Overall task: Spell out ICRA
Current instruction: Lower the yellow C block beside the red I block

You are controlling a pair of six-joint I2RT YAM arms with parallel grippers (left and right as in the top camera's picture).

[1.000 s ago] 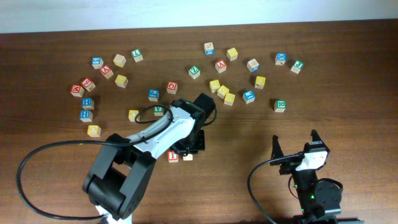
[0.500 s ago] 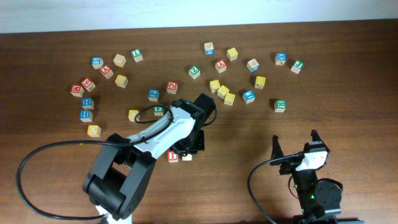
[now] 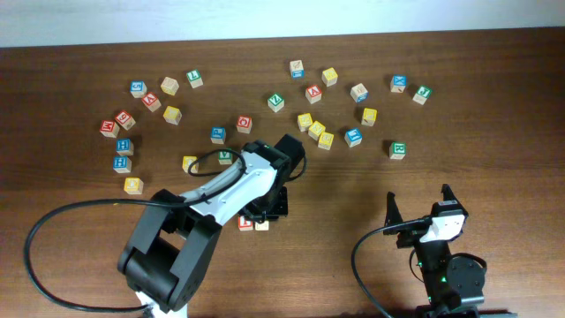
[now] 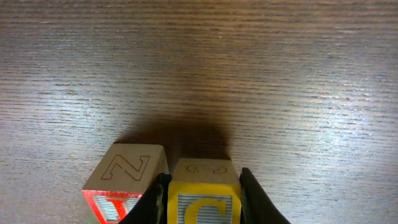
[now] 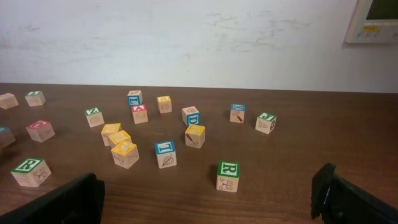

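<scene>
Claw on left arm [image 4: 204, 194] grips yellow C cube [image 4: 203, 210] beside red-faced cube [image 4: 126, 184].

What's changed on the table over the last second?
The left pincer, closed on the C cube, carried it a little way toward the I cube, so it now sits close beside it. The right pincer stayed open and still, and the other cubes didn't move.
</scene>
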